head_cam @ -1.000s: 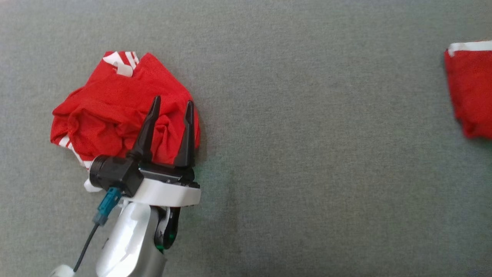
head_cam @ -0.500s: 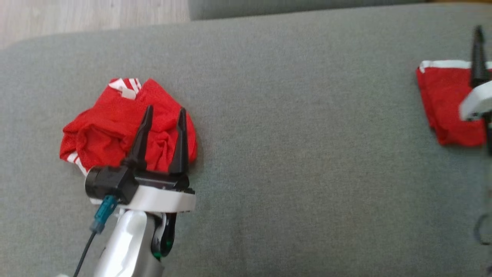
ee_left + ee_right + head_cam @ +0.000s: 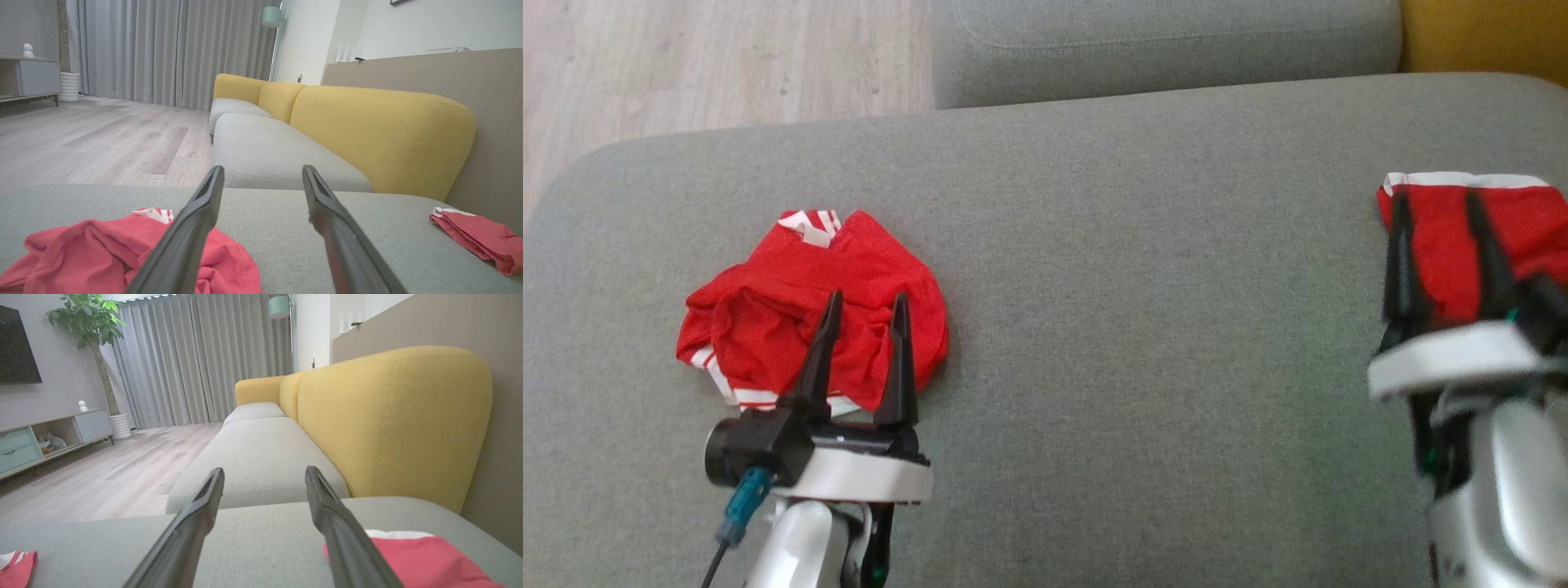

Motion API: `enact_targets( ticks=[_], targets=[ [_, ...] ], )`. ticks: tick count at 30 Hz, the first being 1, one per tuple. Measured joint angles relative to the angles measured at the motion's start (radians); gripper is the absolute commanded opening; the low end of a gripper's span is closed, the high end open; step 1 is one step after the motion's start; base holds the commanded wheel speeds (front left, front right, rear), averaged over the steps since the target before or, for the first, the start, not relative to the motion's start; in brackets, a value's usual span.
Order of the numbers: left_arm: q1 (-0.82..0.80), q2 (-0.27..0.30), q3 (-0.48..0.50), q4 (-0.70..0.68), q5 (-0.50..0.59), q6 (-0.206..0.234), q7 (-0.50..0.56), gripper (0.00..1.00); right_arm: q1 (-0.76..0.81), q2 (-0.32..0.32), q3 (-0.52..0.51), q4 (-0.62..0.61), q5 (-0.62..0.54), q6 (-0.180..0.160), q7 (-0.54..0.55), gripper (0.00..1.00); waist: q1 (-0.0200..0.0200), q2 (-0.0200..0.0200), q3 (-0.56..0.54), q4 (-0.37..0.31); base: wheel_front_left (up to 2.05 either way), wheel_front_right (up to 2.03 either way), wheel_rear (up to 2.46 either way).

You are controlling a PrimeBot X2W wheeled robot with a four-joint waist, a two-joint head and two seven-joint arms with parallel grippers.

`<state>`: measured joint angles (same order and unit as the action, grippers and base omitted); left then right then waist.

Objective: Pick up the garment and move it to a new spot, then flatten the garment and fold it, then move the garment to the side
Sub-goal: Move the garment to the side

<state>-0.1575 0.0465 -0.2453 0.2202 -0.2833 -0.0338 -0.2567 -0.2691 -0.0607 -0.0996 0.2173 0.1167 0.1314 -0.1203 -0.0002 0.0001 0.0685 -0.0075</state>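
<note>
A crumpled red garment (image 3: 809, 327) with white stripes lies on the left of the grey seat cushion (image 3: 1143, 327). My left gripper (image 3: 867, 300) hangs open over its near right part, nothing between the fingers. In the left wrist view, the crumpled garment (image 3: 81, 253) sits under and left of the open left gripper (image 3: 262, 169). A second red piece with a white band, folded flat (image 3: 1450, 245), lies at the cushion's right edge. My right gripper (image 3: 1436, 198) stands open above it, holding nothing. The right wrist view shows that folded piece (image 3: 416, 559) below the right gripper (image 3: 264, 471).
Another grey cushion (image 3: 1160, 45) adjoins the far side. Wooden floor (image 3: 719, 65) lies beyond the far left edge. A yellow backrest (image 3: 1486, 37) runs along the right side. A wide stretch of bare cushion separates the two red pieces.
The head camera has tilted up, so the whole picture shifted down. My right gripper has come into view over the folded piece. My left gripper stays open above the crumpled garment.
</note>
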Motion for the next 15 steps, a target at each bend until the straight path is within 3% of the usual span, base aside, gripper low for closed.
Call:
enact_targets(
  ticks=[8, 15],
  targets=[
    [0.044, 0.000, 0.017, 0.003, -0.011, 0.003, 0.000, 1.00, 0.168, 0.012, 0.055, 0.044, 0.077, 0.000, -0.101, 1.00, 0.0001, 0.0000, -0.017, 0.006, 0.00, 0.00, 0.00],
    [0.064, 0.000, 0.021, 0.003, -0.016, 0.004, 0.000, 1.00, 0.188, 0.012, 0.075, 0.059, 0.099, 0.000, -0.124, 1.00, 0.0001, 0.0000, -0.020, 0.002, 0.00, 0.00, 0.00]
  ],
)
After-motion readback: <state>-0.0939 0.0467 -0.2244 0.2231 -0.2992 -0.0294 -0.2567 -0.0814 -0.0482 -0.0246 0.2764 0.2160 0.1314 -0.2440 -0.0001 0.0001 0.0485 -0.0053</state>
